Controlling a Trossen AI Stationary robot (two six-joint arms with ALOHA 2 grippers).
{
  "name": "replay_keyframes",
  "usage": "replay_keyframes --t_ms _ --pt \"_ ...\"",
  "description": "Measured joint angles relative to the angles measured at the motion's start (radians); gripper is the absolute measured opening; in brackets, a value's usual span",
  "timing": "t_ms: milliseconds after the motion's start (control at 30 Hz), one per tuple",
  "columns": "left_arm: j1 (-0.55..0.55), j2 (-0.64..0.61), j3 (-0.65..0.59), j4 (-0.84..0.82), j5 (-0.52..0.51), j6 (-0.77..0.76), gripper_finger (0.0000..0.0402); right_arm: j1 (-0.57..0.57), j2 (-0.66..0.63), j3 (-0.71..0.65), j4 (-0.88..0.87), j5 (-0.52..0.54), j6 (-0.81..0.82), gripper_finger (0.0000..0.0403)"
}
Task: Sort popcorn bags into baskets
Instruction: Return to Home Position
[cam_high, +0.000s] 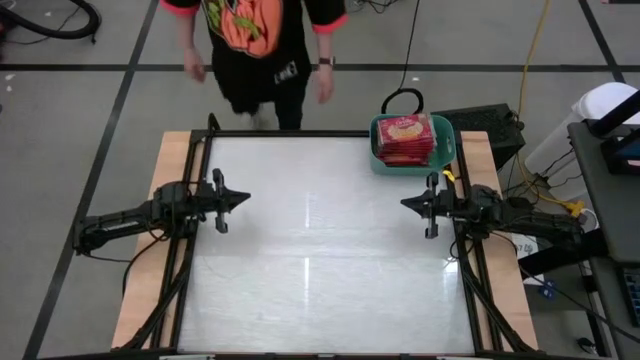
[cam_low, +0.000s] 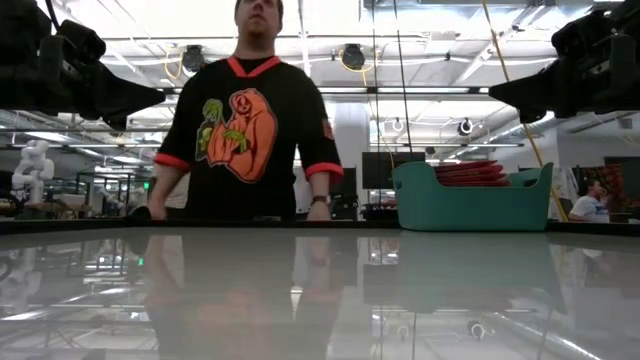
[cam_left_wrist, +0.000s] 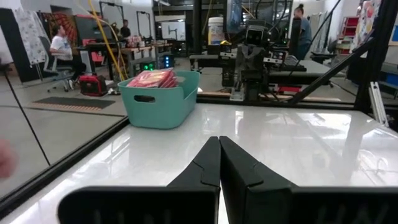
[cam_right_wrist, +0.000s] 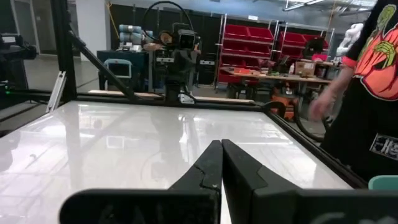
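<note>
I read both claws as closed and empty: left gripper (cam_high: 243, 199) at the left of the table (cam_high: 320, 270), right gripper (cam_high: 405, 203) at its right. The popcorn bags (cam_high: 405, 138) lie stacked in the teal basket (cam_high: 446, 150) at the far right corner, just beyond the right arm, which is the nearer one.

We're seeing bright ceiling light streaking glare down the glossy tabletop (cam_high: 306, 215); it's mirroring the person (cam_low: 262, 130), whose hand (cam_right_wrist: 323, 107) is blurring with motion.
</note>
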Motion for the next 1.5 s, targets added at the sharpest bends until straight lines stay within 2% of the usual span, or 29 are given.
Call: replay_keyframes --t_ms 233,367,533,900,1200,1500 --pt "-0.067 0.0 0.0 -0.002 -0.012 -0.055 0.0 0.009 0.0 0.0 -0.001 -0.005 0.022 0.0" --pt "-0.146 0.0 0.0 -0.005 -0.059 -0.089 0.0 0.04 0.0 0.0 -0.004 0.016 0.016 0.0" --pt "-0.227 0.0 0.001 0.0 -0.146 -0.03 0.0 0.054 0.0 0.0 -0.008 0.023 0.013 0.0" --pt "-0.23 0.001 0.001 0.003 -0.15 0.033 0.0014 0.054 0.0 0.0 -0.013 0.045 -0.001 0.0" --pt "-0.23 0.001 0.001 0.009 -0.151 0.024 0.0016 0.058 0.0 0.0 -0.014 0.062 0.015 0.0" --pt "-0.23 0.001 0.001 0.01 -0.151 0.024 0.0016 0.177 0.0 0.0 -0.01 0.076 0.047 0.0"
